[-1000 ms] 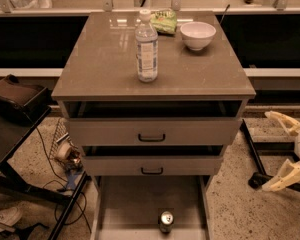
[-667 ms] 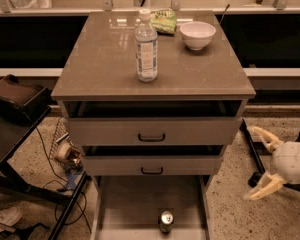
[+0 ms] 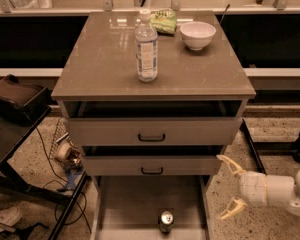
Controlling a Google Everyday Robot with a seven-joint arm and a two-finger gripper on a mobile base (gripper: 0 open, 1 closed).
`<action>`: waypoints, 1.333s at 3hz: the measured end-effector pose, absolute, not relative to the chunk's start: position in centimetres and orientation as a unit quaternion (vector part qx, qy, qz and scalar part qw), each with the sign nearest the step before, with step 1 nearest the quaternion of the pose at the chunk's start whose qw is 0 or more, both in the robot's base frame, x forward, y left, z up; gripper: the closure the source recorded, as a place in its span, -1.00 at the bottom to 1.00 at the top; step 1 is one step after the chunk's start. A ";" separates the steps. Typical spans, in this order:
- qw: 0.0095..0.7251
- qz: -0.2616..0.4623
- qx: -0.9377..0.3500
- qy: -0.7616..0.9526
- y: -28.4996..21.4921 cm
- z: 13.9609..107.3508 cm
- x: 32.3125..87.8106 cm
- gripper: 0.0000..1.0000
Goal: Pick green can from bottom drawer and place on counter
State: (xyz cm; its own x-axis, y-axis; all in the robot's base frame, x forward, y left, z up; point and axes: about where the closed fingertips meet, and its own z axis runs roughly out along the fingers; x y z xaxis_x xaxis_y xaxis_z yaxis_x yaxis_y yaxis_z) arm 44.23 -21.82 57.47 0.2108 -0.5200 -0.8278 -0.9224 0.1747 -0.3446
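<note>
One camera view shows the small green metal can point(image 3: 165, 220) standing upright on the flat floor of the pulled-out grey-beige bottom drawer point(image 3: 135, 199), below the front edge of the glossy grey-brown table point(image 3: 100, 69). The pale two-finger tool point(image 3: 221, 187) hovers below the table's front right corner, spread wide and empty. The can looks light, rigid and slippery, so grasp across its round middle.

green can point(image 3: 165, 220) in bottom drawer point(image 3: 140, 199), pincer point(image 3: 226, 187) right of it, seemingly outside
</note>
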 end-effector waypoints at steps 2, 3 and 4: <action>0.455 0.237 -0.597 0.616 -19.6 45.6 44.8 -1.00; 0.455 0.237 -0.597 0.617 -19.5 45.7 44.8 -1.00; 0.463 0.257 -0.593 0.607 -19.2 43.6 45.8 -1.00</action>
State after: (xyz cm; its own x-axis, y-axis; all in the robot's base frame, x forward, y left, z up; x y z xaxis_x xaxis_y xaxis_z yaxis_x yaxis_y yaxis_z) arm 45.81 -19.16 43.61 0.1311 -0.4818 -0.8664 -0.9574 0.1654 -0.2369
